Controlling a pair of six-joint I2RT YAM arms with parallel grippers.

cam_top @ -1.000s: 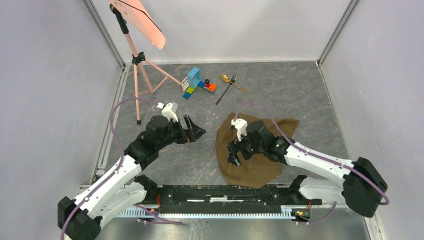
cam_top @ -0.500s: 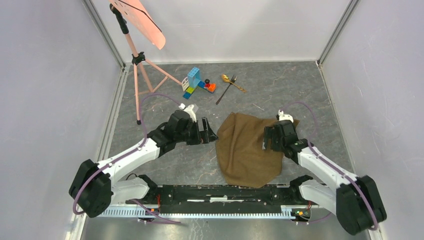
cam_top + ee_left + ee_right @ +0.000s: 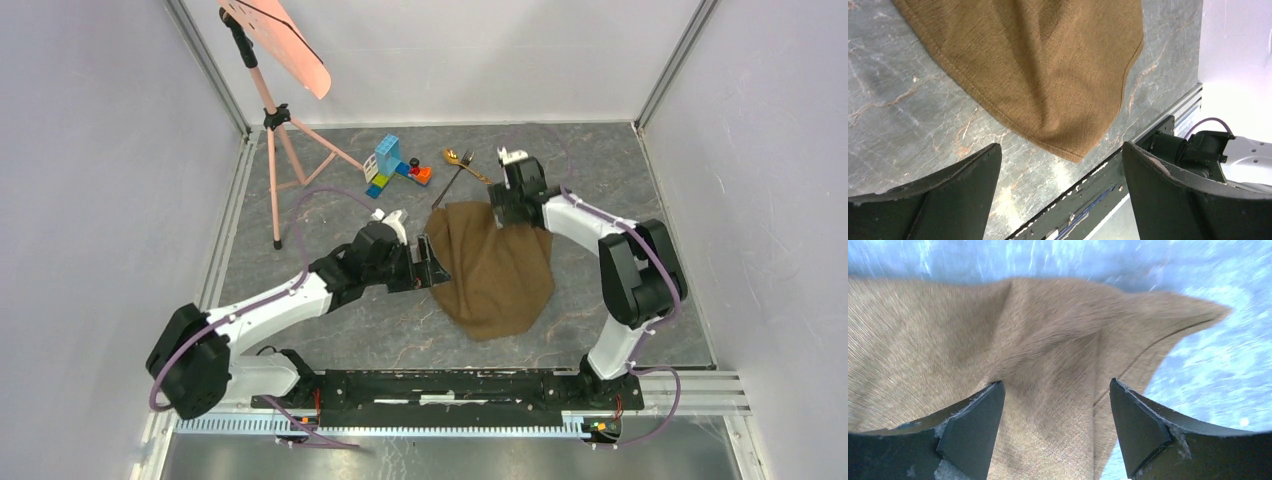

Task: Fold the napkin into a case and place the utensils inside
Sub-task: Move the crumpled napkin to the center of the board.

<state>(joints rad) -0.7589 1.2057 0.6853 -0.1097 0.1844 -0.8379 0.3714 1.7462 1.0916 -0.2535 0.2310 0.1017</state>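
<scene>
Right wrist — right fingers [image 3: 970, 432] spread over napkin [image 3: 1048, 340]; left fingers [image 3: 948, 197] spread beside it

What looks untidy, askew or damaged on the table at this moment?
The brown woven cloth napkin lies bunched and creased in a lopsided shape on the grey marbled table, not spread flat. Behind it, the thin dark metal fork and small gold spoon seem to lie crossed. Nothing looks spilled or broken.
</scene>
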